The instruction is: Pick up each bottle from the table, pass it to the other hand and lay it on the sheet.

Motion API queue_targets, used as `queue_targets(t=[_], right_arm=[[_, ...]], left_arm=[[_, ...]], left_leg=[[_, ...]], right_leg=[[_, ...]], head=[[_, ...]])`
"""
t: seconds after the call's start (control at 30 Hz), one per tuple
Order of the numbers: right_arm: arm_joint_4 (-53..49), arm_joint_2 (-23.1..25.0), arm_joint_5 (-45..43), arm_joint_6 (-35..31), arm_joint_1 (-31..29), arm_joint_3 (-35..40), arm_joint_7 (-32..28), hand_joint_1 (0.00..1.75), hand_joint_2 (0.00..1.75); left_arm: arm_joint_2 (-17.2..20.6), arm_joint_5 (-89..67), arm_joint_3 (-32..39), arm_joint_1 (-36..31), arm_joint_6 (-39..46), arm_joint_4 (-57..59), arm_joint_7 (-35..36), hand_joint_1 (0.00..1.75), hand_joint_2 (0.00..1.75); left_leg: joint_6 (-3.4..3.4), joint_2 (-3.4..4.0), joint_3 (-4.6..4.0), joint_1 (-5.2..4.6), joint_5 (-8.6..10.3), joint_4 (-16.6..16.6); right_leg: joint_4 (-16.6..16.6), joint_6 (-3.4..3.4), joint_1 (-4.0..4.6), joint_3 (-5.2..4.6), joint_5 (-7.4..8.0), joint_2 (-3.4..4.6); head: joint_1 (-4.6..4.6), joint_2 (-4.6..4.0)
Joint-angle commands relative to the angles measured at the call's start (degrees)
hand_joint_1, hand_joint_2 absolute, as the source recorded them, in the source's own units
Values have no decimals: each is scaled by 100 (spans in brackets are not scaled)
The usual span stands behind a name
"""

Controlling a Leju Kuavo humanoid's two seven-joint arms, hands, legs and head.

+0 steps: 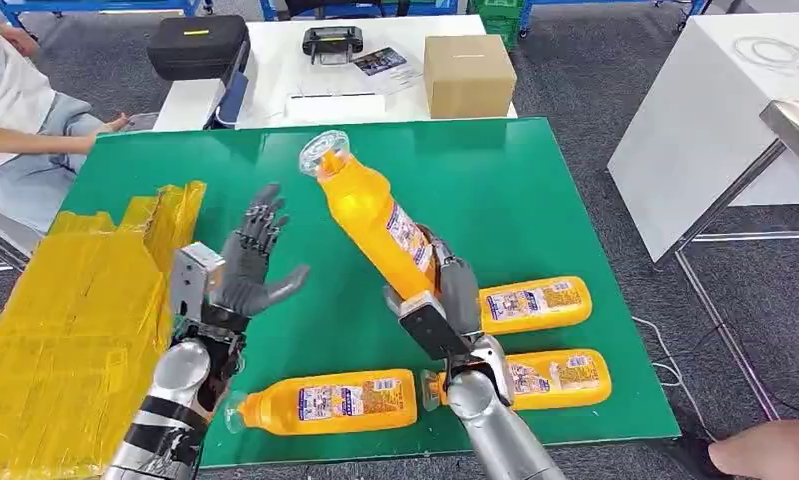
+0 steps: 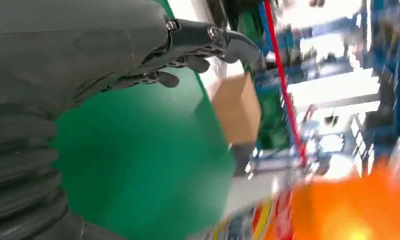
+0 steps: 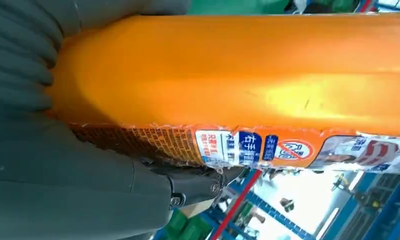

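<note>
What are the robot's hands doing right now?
Left hand: open, holding nothing.
Right hand: holding an orange bottle up off the table.

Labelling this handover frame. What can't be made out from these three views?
- Left wrist view: the held bottle is an orange blur, its label unreadable.
- Right wrist view: the bottle's cap and base are cut off by the edges.
- Head view: the right hand is partly hidden behind the bottle and its own wrist.
- Head view: labels on the three lying bottles are too small to read.
- Left hand: open, palm side turned away.
</note>
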Motion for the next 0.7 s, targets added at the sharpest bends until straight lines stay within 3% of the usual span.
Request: queue_targets(t=[0.03,0.7], right_arm=[[256,18,122,94,-168,311,43,175,175],[561,46,312,165,-263,470,126,175,175]], left_arm=[[313,65,-643,-262,-446,450,-24,0,175],[284,218,-561,-244,-663,444,-51,0,175]], left_leg=[[0,1,14,2,-7,-3],[0,4,7,3,-5,-3]], right_leg=[[-4,-7,4,16,-7,-4],[-5,-5,4,10,-4,0]], head=[[0,0],[0,0]])
